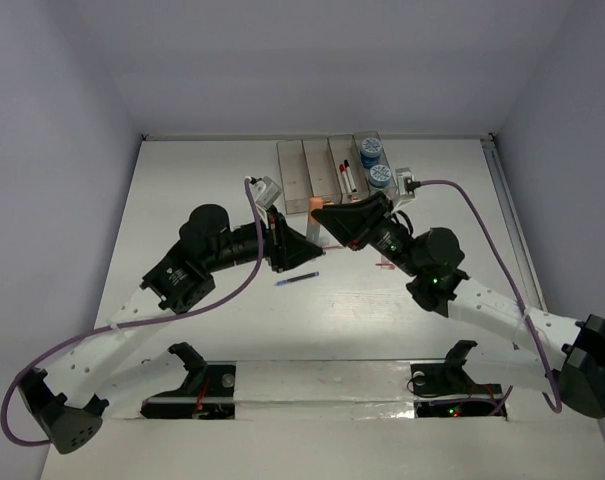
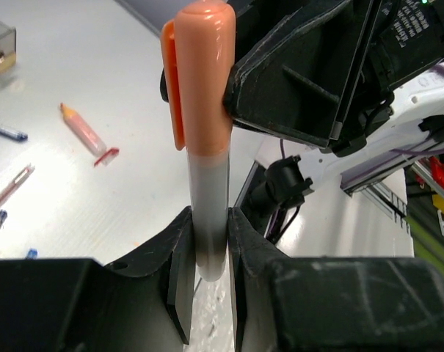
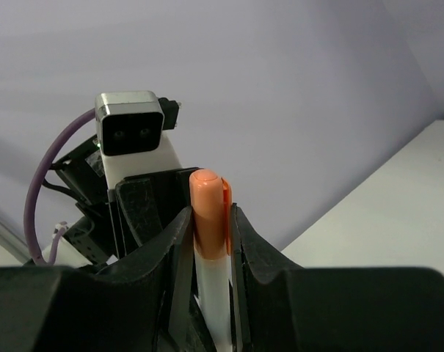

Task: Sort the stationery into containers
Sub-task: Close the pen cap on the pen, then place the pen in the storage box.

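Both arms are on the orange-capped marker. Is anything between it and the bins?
Nothing visible: the orange-capped marker is held right at the near ends of the bins. Only the grips hold it back: left gripper on its barrel, right gripper on its cap.

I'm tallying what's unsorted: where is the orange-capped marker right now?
Top view, centre: the orange-capped marker is gripped by both the left tool and the right tool, on the near side of the containers.

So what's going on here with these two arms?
Both arms hold one orange-capped marker between them: the left claw grips its pale barrel, the right claw its cap end. Possibly a handover. Two blue tubs and some pens already sit in the bins behind; a blue pen lies loose on the table.
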